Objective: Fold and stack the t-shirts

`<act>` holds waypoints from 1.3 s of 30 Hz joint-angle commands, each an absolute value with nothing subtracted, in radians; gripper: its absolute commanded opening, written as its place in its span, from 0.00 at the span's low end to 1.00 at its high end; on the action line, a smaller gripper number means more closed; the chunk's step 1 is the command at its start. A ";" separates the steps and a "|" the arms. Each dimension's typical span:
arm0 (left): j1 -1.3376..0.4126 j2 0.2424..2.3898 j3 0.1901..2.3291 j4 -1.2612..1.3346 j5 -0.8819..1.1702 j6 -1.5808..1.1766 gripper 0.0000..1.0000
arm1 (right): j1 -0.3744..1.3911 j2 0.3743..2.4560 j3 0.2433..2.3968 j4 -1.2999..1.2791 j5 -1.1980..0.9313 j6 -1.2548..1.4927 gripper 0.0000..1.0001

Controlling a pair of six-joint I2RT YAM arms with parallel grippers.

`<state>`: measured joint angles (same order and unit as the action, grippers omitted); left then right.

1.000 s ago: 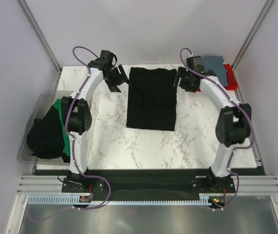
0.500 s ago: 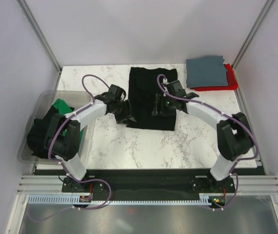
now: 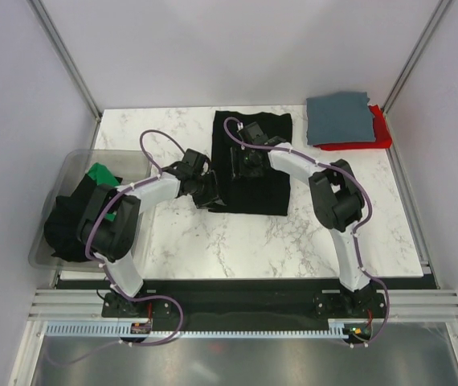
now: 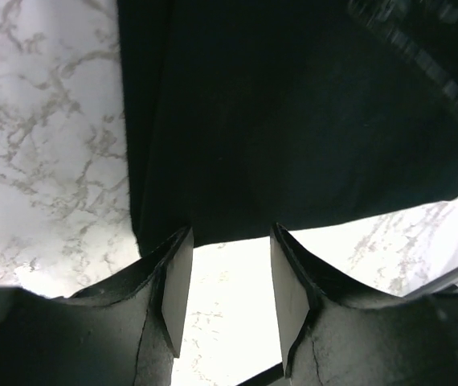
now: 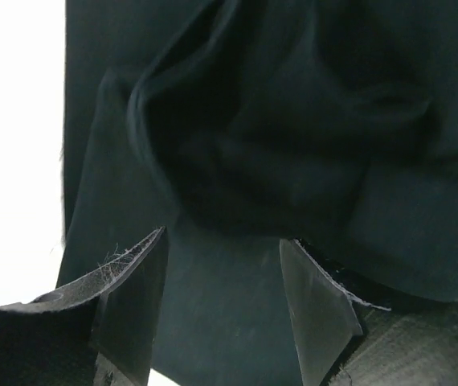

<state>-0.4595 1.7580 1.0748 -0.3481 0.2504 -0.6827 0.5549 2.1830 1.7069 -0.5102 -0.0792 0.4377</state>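
Top external view: a folded black t-shirt (image 3: 261, 193) lies flat on the marble table (image 3: 213, 241), and both grippers are at it. The left gripper (image 3: 213, 197) sits at the shirt's near left corner. The right gripper (image 3: 247, 163) is over the cloth farther back, toward the shirt's left half.

In the left wrist view the left gripper's fingers (image 4: 177, 281) stand spread. The shirt's near hem runs just ahead of their tips and bare marble shows in the gap between them; nothing is pinched.

In the right wrist view the right gripper's fingers (image 5: 132, 305) are also spread. Black cloth lies under and between them, and a rumpled raised fold sits just ahead of the tips. Whether the tips touch the cloth cannot be told.

Well to the right of the right gripper and farther back, a folded grey-blue t-shirt (image 3: 340, 119) rests on a red t-shirt (image 3: 380, 138).

To the left of the left gripper, past its arm, a clear bin (image 3: 72, 169) holds a green t-shirt (image 3: 99, 174) and a second black t-shirt (image 3: 72, 229), bunched together.
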 commanded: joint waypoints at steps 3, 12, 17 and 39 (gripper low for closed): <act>-0.454 1.793 1.025 -0.270 0.213 -0.666 0.48 | 0.552 2.279 1.877 -0.594 0.015 0.387 0.66; -0.453 1.789 0.919 -0.222 0.215 -0.695 0.43 | 0.528 2.511 2.273 -0.683 0.182 0.273 0.72; -0.453 1.772 0.888 -0.206 0.207 -0.690 0.42 | 0.512 2.567 2.571 -0.585 0.265 0.203 0.74; -0.413 1.520 0.969 -0.382 0.117 -0.634 0.96 | 0.462 1.381 0.873 -0.290 -0.058 0.595 0.76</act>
<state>-0.4244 1.5051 0.9558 -0.3847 0.1432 -0.6857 0.4595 1.4460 1.0378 -0.3305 0.0425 0.4965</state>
